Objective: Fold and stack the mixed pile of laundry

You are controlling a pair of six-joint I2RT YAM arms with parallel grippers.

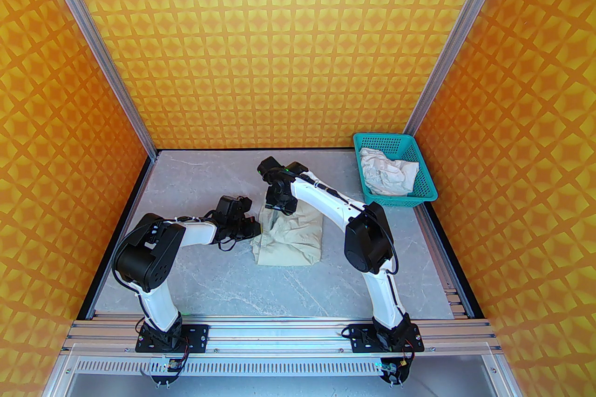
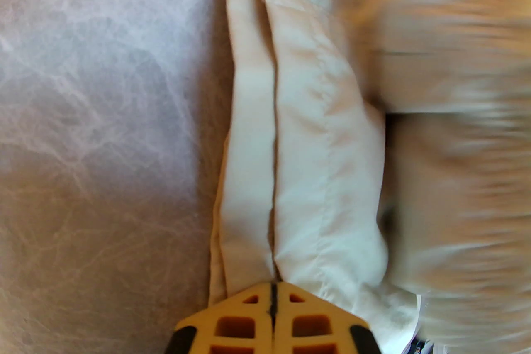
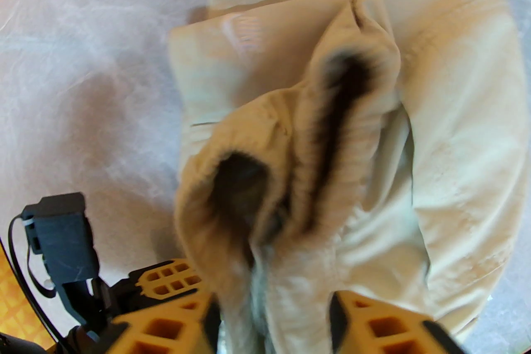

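Left gripper (image 1: 253,227) reaches in low from the left side of the grey table (image 1: 209,279), its yellow fingers (image 2: 249,319) pressed together at the left edge of the beige piece (image 1: 291,241). In the left wrist view two folded edges of pale cloth run straight down to the closed tips; whether fabric is pinched between them cannot be told. At mid-table the beige piece lies as a rumpled rectangle, its far left corner bunched up. There the right gripper (image 1: 275,210) points down at the cloth, and the white forearm behind it crosses over the garment's far right corner, hiding that part from the top camera. Seen from the right wrist, the jaws stand apart with the gathered band (image 3: 265,161) rising, blurred, between them. Well to the right, in the table's far right corner, a teal basket (image 1: 400,198) holds the crumpled white shirt (image 1: 386,176). Orange patterned walls (image 1: 298,37) close in three sides.
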